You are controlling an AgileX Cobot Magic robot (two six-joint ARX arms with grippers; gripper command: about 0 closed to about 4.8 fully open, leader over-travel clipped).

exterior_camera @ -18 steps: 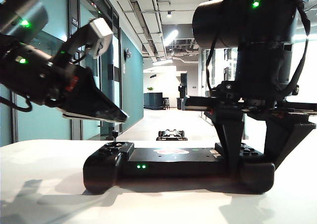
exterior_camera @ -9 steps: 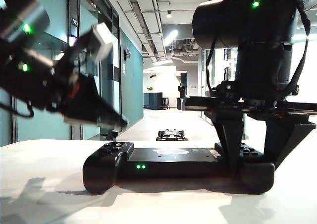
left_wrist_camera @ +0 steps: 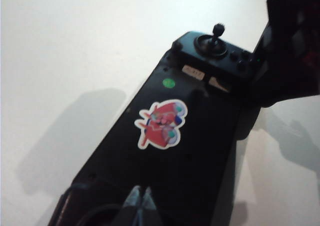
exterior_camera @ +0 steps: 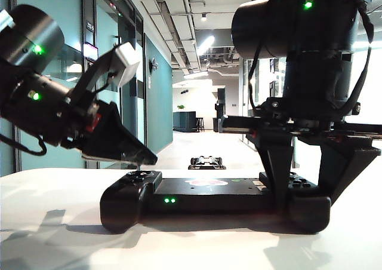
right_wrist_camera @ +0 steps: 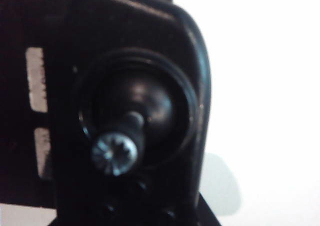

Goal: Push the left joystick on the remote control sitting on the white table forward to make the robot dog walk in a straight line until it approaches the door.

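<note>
Near the left end of the remote (exterior_camera: 209,195): the left stick (exterior_camera: 138,168), mostly hidden under the tip of the left pincer (exterior_camera: 146,158). Only the bottom of the stick in sight in the outside view. Can't tell whether tip and stick touch.

Left pincer slanting down from the left side, its 2 fingers (left_wrist_camera: 135,202) pressed together, as seen in the left wrist view. Nothing seen between them there.

Remote flat on the white table (exterior_camera: 54,210), long side toward the outside camera. 2 small green lights (exterior_camera: 170,201) on its front edge. On its top, a red and white sticker (left_wrist_camera: 161,124).

At the right end, the right pincer (exterior_camera: 304,203) straight down from above. Spread wide, 1 finger on each side of the right handle, pinching the remote there. Right stick (right_wrist_camera: 114,153) very close below the right wrist camera, with a shiny star-shaped cap. Same stick (left_wrist_camera: 217,32) at the far end in the left wrist view.

Behind the remote, far down the hallway floor, the dog (exterior_camera: 206,162): small, black, low. Well apart from the table.
</note>
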